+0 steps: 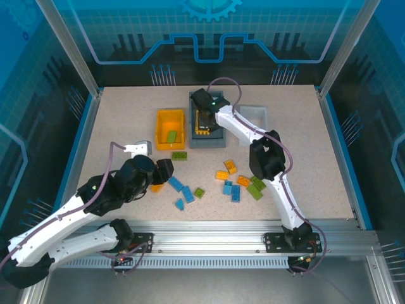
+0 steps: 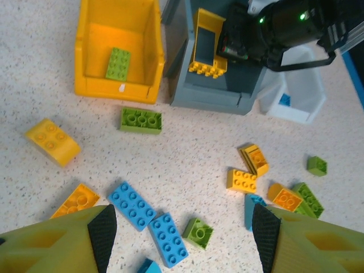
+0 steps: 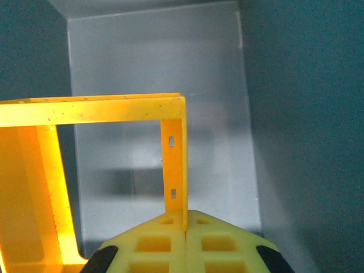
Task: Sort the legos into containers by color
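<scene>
1. The step in hand appears to be dropping the orange frame (image 3: 91, 108) into the dark grey bin (image 3: 296, 114). This bin stands at the middle of the far edge of the surface (image 1: 126, 114), between the yellow-orange bin (image 1: 159, 130) and the white bin (image 1: 254, 109).
2. The right end effector (image 3: 185, 230) is closed tight on one thin bar of the frame and holds it inside the bin's walls. I cannot tell whether the frame touches the bin floor.
3. To do this well, I would release only when the whole frame is below the rim. It is broad for this bin, so a corner could catch on a wall. Then open fully and lift straight up, so that the fingers do not drag it out.
4. The frame is an open, box-like shape of bright orange plastic with slim bars. One bar has small slots, and one end carries a row of studs.
5. The left end effector (image 2: 182, 233) hangs with its jaws well apart and holds nothing. It is over the loose bricks toward the near edge, with two blue bricks (image 2: 132, 206) below it.
6. One green brick (image 2: 118, 62) lies in the yellow-orange bin.
</scene>
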